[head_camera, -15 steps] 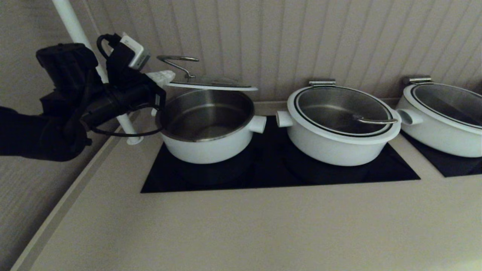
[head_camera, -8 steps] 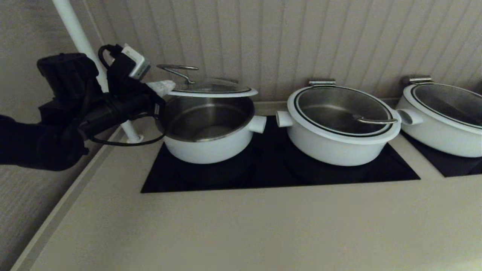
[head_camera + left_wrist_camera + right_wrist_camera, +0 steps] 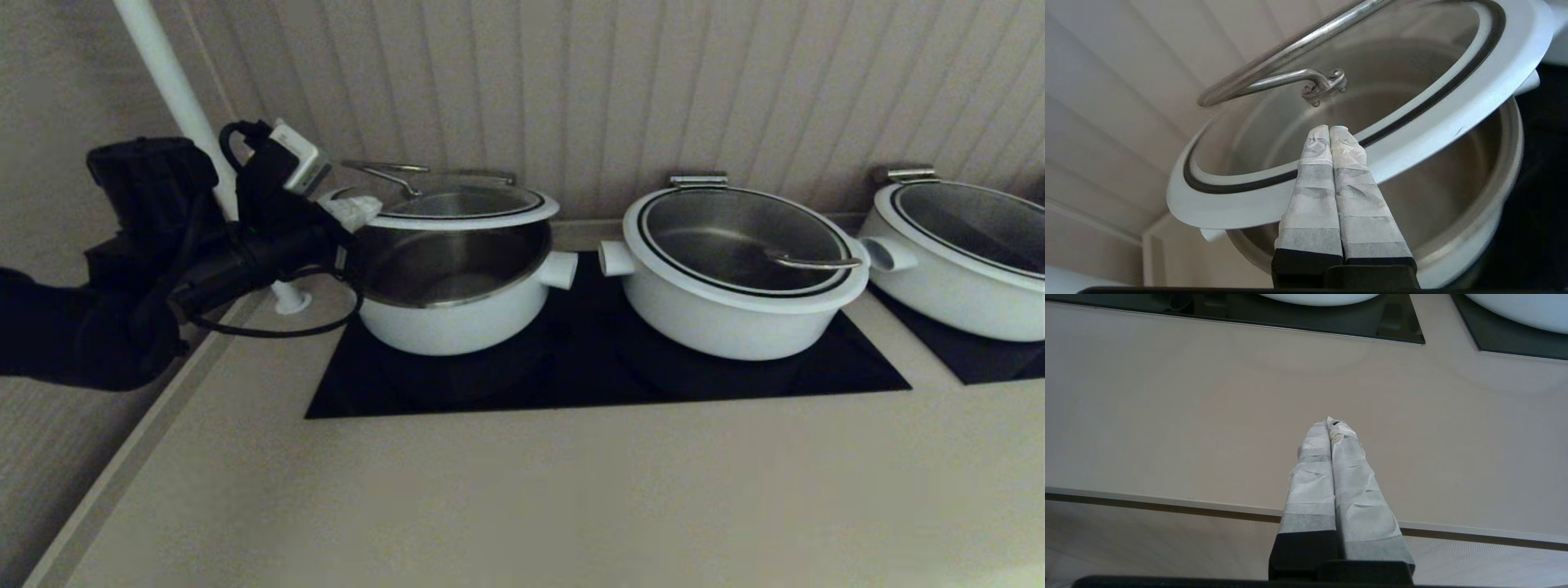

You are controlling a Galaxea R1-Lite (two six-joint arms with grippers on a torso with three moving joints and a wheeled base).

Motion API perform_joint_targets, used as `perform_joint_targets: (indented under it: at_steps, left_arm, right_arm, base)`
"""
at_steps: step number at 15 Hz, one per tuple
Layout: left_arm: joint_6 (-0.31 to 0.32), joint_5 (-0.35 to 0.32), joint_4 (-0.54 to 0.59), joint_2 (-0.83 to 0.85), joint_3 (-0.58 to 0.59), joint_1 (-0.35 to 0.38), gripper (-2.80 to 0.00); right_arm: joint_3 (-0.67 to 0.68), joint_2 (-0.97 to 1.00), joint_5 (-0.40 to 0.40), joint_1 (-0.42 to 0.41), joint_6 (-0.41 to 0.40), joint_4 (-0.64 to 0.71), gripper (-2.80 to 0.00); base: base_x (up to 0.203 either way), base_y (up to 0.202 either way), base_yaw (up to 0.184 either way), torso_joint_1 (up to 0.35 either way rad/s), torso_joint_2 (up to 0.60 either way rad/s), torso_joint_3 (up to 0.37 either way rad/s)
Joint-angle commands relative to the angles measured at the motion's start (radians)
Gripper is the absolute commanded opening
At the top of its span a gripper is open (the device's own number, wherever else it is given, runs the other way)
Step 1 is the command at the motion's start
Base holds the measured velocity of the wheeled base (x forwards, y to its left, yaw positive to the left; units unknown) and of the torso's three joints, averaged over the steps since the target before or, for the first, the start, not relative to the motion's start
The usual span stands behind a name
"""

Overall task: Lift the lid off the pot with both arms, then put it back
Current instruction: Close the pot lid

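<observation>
The pot (image 3: 445,322) stands on the left of the black cooktop (image 3: 571,384). Its lid (image 3: 457,214) hangs tilted just above it, front edge raised, steel inside showing below. The wire handle (image 3: 384,169) sticks up at the lid's left. My left gripper (image 3: 353,211) is at the lid's left edge. In the left wrist view its fingers (image 3: 1329,128) are pressed together and lie across the lid's white rim (image 3: 1433,126), with nothing between them, above the pot (image 3: 1474,228). My right gripper (image 3: 1330,422) is shut and empty over the counter's front edge, out of the head view.
Two like white pots with lids on stand to the right (image 3: 735,318) (image 3: 963,294). A white pole (image 3: 175,90) rises behind my left arm. The panelled wall is close behind the pots. Bare counter (image 3: 531,498) lies in front of the cooktop.
My left gripper and the lid have come down together. The lid's front edge has dropped a little but is still well above the pot's front rim. The right arm has not visibly moved.
</observation>
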Motion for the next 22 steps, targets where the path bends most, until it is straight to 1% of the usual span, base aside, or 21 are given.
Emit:
perform_joint_targets:
  at_steps: [1, 6, 9, 10, 12, 13, 17, 22]
  left_arm:
    - [0.002, -0.002, -0.006, -0.007, 0.02, 0.0, -2.8]
    - [0.004, -0.002, -0.006, -0.008, 0.054, -0.001, -2.8]
    - [0.004, -0.003, -0.011, -0.007, 0.054, -0.001, -2.8]
    - [0.004, -0.002, -0.034, -0.004, 0.058, -0.001, -2.8]
    - [0.001, -0.002, -0.093, -0.001, 0.102, -0.001, -2.8]
    - [0.002, -0.002, -0.099, -0.002, 0.12, -0.001, -2.8]
    - [0.004, -0.002, -0.101, 0.002, 0.15, -0.001, -2.8]
    - [0.004, -0.002, -0.101, 0.008, 0.157, -0.001, -2.8]
  right_arm:
    - [0.0, 0.002, 0.001, 0.0, -0.001, 0.001, -2.8]
    - [0.0, 0.002, 0.001, 0.0, -0.001, 0.001, -2.8]
    - [0.0, 0.002, 0.001, 0.0, -0.001, 0.001, -2.8]
    - [0.0, 0.002, 0.001, 0.0, -0.001, 0.001, -2.8]
    - [0.0, 0.002, 0.001, 0.0, -0.001, 0.001, -2.8]
    - [0.0, 0.002, 0.001, 0.0, -0.001, 0.001, -2.8]
    - [0.0, 0.002, 0.001, 0.0, -0.001, 0.001, -2.8]
    - [0.0, 0.002, 0.001, 0.0, -0.001, 0.001, -2.8]
  base:
    - [0.0, 0.0, 0.0, 0.0, 0.0, 0.0]
    - [0.0, 0.0, 0.0, 0.0, 0.0, 0.0]
    - [0.0, 0.0, 0.0, 0.0, 0.0, 0.0]
    - [0.0, 0.0, 0.0, 0.0, 0.0, 0.0]
    - [0.0, 0.0, 0.0, 0.0, 0.0, 0.0]
    - [0.0, 0.0, 0.0, 0.0, 0.0, 0.0]
    - [0.0, 0.0, 0.0, 0.0, 0.0, 0.0]
    - [0.0, 0.0, 0.0, 0.0, 0.0, 0.0]
